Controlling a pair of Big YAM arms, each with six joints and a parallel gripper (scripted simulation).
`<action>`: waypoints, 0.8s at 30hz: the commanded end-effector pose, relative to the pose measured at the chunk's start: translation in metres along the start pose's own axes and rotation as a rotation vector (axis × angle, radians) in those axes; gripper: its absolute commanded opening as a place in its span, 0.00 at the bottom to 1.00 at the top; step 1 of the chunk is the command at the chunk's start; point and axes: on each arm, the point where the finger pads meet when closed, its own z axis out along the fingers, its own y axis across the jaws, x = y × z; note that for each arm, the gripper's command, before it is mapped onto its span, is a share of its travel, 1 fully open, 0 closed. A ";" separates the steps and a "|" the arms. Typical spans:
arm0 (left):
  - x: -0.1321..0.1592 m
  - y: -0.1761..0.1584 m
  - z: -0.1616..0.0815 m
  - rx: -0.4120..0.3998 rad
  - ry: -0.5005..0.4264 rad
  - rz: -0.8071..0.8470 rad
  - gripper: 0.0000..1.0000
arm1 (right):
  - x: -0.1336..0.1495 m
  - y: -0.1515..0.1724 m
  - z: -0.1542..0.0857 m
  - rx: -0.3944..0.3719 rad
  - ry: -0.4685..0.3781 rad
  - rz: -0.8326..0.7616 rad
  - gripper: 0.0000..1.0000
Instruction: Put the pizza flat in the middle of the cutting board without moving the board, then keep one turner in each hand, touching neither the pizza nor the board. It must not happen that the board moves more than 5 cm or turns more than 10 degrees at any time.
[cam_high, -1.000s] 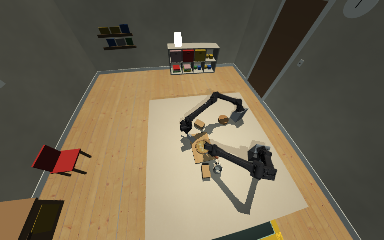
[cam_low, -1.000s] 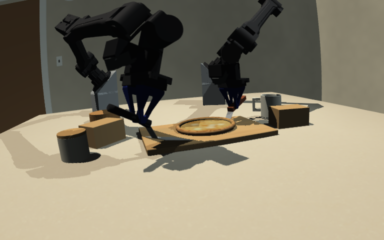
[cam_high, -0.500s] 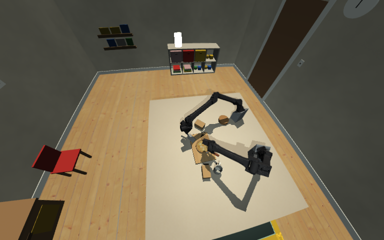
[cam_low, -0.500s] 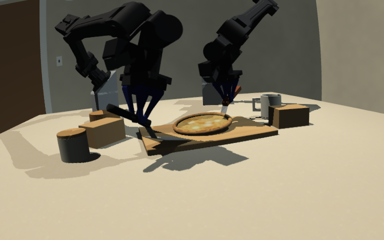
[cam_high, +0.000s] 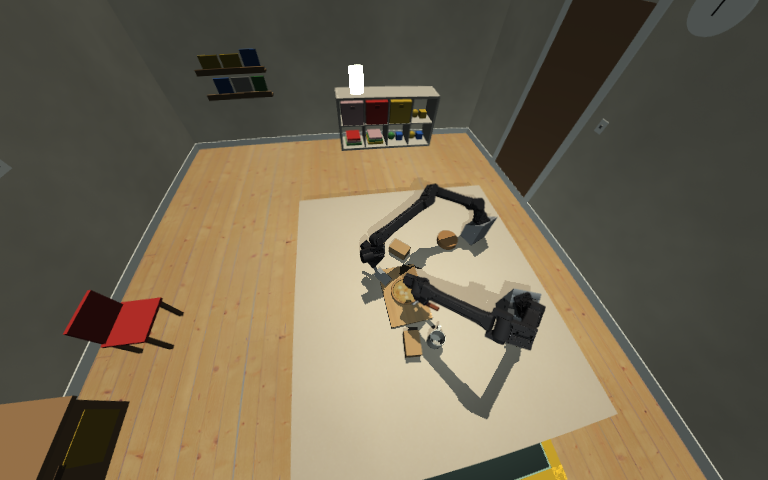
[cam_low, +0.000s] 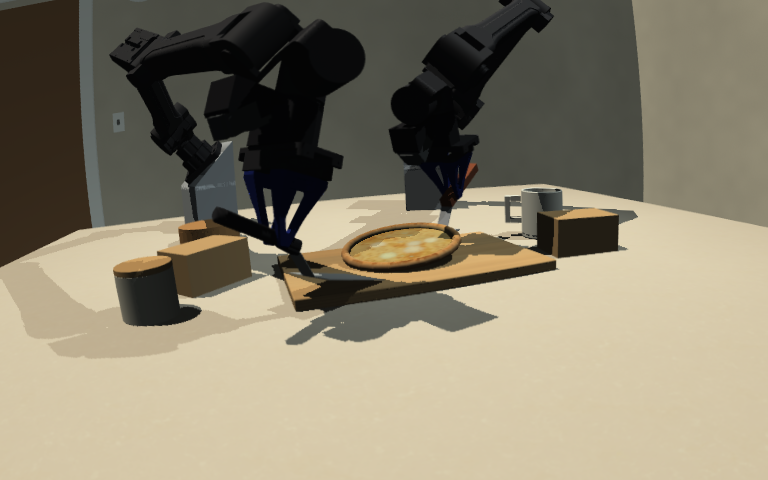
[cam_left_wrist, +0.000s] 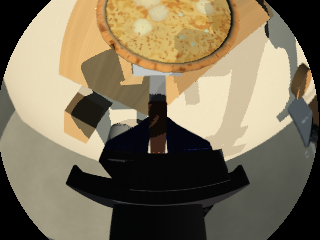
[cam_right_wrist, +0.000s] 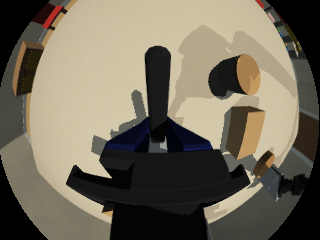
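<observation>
The round pizza (cam_low: 400, 244) lies flat on the wooden cutting board (cam_low: 420, 268), about mid-board; it also fills the top of the left wrist view (cam_left_wrist: 166, 12). My left gripper (cam_low: 450, 195) is shut on the brown-handled turner (cam_left_wrist: 156, 120). Its blade (cam_left_wrist: 156, 83) reaches the pizza's rim, and I cannot tell whether they touch. My right gripper (cam_low: 280, 234) is shut on the black-handled turner (cam_low: 254, 229). Its blade (cam_low: 334, 277) is low over the board's end, touching or just above it. In the right wrist view only the black handle (cam_right_wrist: 158, 87) shows.
A grey canister with a wooden lid (cam_low: 146, 289), a wooden box (cam_low: 206, 261) and a wooden round block (cam_low: 198, 229) stand beside the right arm. A grey mug (cam_low: 538, 213) and a wooden block (cam_low: 577, 230) stand past the board's other end.
</observation>
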 end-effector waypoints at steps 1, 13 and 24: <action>-0.003 0.025 -0.027 -0.011 -0.048 -0.059 0.06 | -0.044 0.003 -0.018 -0.032 -0.017 0.087 0.06; 0.020 0.022 -0.009 -0.005 -0.035 -0.043 0.06 | -0.046 0.002 -0.017 -0.031 -0.017 0.090 0.06; 0.032 0.018 -0.003 -0.004 -0.032 -0.037 0.06 | -0.045 0.001 -0.015 -0.029 -0.016 0.088 0.06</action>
